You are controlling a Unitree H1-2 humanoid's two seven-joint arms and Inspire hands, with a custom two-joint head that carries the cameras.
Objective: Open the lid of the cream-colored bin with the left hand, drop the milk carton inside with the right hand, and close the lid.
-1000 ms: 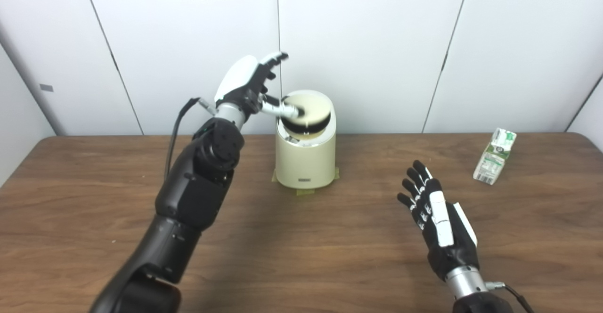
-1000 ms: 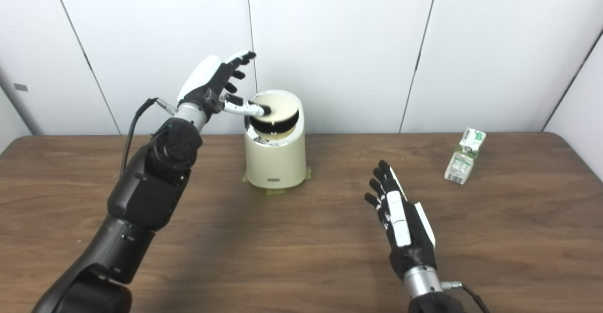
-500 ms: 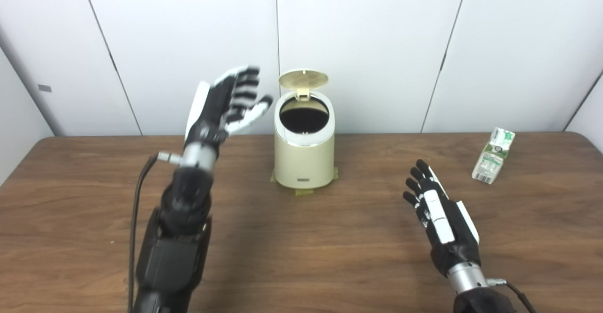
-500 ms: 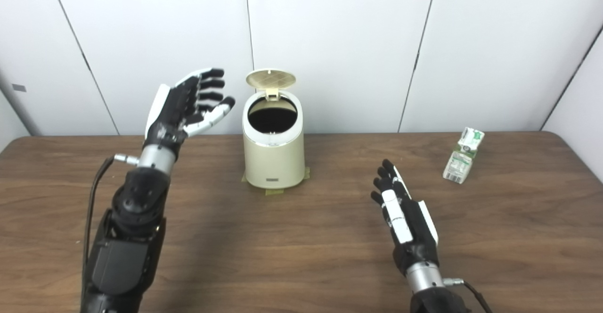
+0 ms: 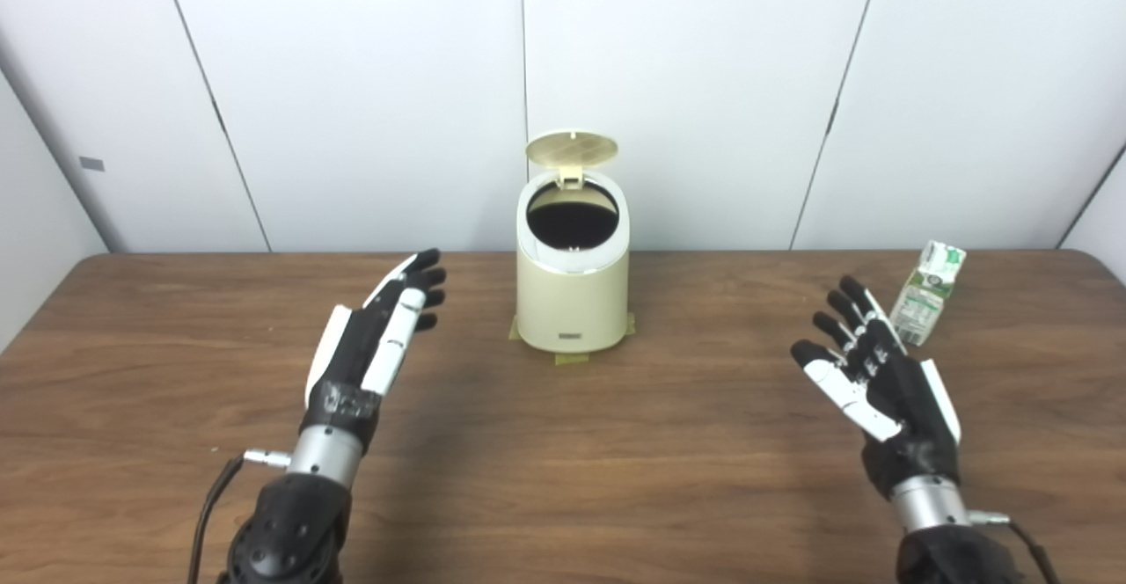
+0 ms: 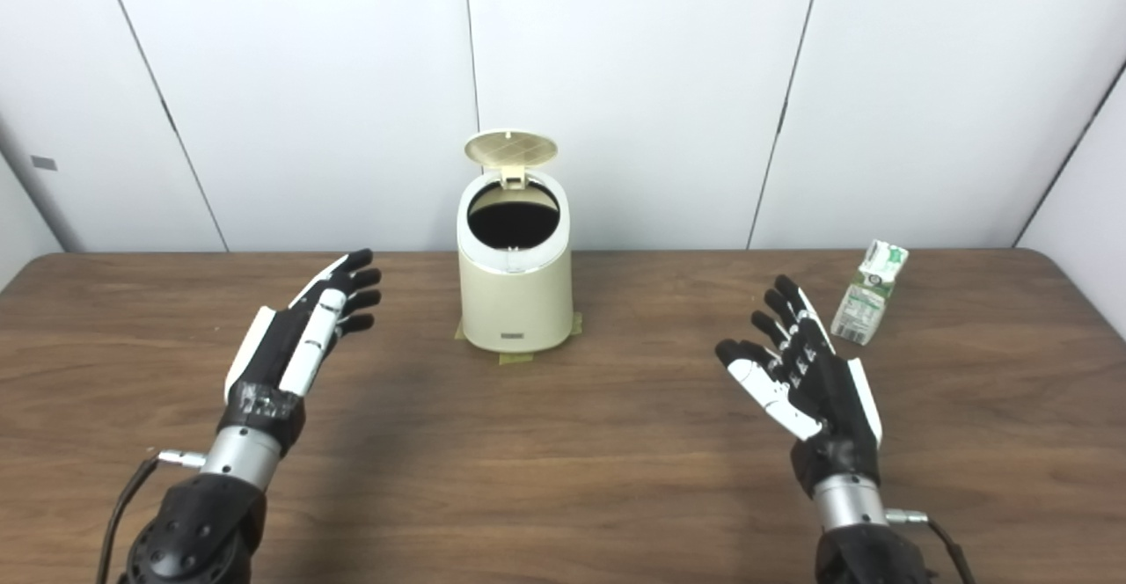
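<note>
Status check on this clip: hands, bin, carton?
Left robot hand open, empty. Right robot hand open, just short of milk carton. Bin lid up. Path clear.

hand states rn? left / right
Left hand: open, holding nothing, left of the bin.
Right hand: open, empty, short of the milk carton.
</note>
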